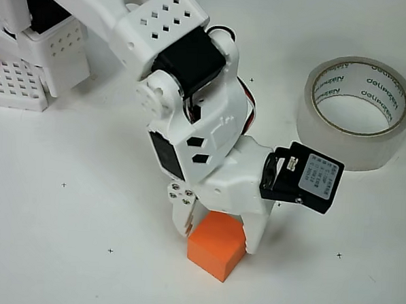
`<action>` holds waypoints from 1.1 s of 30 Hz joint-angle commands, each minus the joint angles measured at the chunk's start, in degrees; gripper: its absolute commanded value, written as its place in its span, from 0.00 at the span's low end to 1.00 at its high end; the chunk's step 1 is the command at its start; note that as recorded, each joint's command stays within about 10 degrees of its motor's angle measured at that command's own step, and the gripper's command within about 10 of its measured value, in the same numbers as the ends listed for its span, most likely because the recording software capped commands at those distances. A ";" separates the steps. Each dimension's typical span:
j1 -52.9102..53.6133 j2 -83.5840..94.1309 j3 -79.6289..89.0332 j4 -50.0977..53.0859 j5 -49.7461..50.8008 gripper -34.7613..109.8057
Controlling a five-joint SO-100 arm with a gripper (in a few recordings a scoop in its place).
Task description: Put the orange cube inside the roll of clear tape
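Note:
The orange cube (216, 247) sits on the white table in the lower middle of the overhead view. My white gripper (219, 229) reaches down over it, one finger against its left side and one against its right, so the jaws straddle the cube; whether they press on it is unclear. The roll of clear tape (358, 112) lies flat at the upper right, its whitish core with green lettering facing up and its hole showing bare table. The tape is well apart from the cube.
A white perforated block (19, 88) with a tiny orange bit stands at the upper left beside the arm's base. A black servo (302, 176) juts out on the gripper's right. Bare white table (68, 254) with small cross marks spreads around the cube.

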 commanded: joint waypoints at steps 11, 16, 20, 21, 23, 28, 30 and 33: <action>0.18 -0.88 -4.75 -0.35 -1.58 0.50; 0.09 -1.14 -4.75 -0.35 -1.58 0.45; 0.09 -0.97 -4.75 -0.35 -1.58 0.40; 0.09 -0.97 -4.66 -0.35 -1.58 0.40; 0.09 -0.88 -4.57 -0.35 -1.67 0.37; 0.09 1.58 -4.57 0.00 -1.67 0.37; 0.00 3.96 -4.48 0.09 -1.67 0.37; -0.70 7.10 -3.78 2.11 -1.41 0.37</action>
